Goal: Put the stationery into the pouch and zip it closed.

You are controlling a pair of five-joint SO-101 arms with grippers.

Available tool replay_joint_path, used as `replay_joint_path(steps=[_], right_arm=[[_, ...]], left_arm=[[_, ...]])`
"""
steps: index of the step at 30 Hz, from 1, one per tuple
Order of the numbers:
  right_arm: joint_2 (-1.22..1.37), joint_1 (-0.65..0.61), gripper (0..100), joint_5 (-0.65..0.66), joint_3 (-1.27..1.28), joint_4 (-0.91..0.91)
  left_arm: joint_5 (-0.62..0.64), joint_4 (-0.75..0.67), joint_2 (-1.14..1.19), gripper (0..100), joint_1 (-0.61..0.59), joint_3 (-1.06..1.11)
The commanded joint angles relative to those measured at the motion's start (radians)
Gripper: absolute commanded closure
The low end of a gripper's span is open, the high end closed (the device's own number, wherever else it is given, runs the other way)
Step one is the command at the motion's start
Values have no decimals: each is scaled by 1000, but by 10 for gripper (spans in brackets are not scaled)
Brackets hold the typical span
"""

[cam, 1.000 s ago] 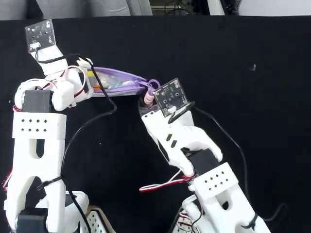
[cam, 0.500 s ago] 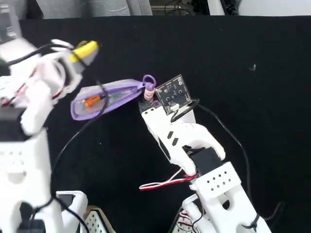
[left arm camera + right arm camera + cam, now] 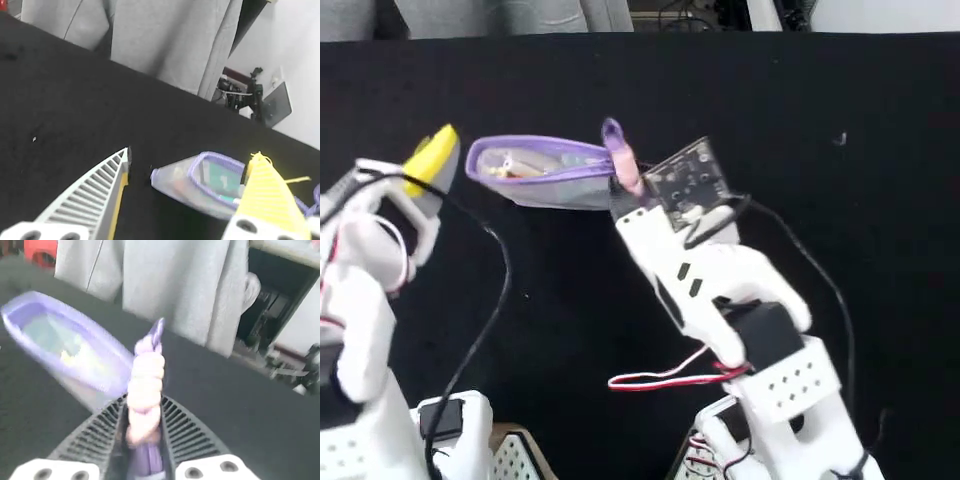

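Between pinched right fingers (image 3: 182, 432), zipper pull (image 3: 145, 387).

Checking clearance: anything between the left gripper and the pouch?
Nothing. In the high view only a narrow strip of bare black table shows between the open left gripper and the pouch's near end.

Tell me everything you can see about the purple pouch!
The pouch is long and soft-looking, with a purple edge and see-through sides that show stationery inside. It stretches out sideways over the black table. At one end is a pinkish pull tab with a purple loop, and the right gripper is shut on that tab. I cannot tell whether its zip is closed.
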Motion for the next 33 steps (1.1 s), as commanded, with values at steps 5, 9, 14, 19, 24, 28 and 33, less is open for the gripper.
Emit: replay_joint_path(steps=[5, 9, 14, 19, 24, 28, 33], right_arm=[[153, 43, 987, 9, -351, 175], [320, 40, 987, 9, -526, 249], [478, 20, 987, 15, -756, 344], [555, -17, 987, 63, -905, 420], [558, -58, 987, 63, -981, 508], [558, -130, 987, 64, -1036, 600], [558, -204, 987, 64, -1058, 631]], left_arm=[[9, -20, -183, 635, -4, 194], [9, -91, -238, 635, 1, 335], [6, -186, -292, 635, 160, 532], [9, -367, -354, 635, 323, 720], [11, -552, -442, 636, 380, 911], [11, -635, -537, 636, 383, 1027], [11, -626, -689, 636, 415, 1089]])
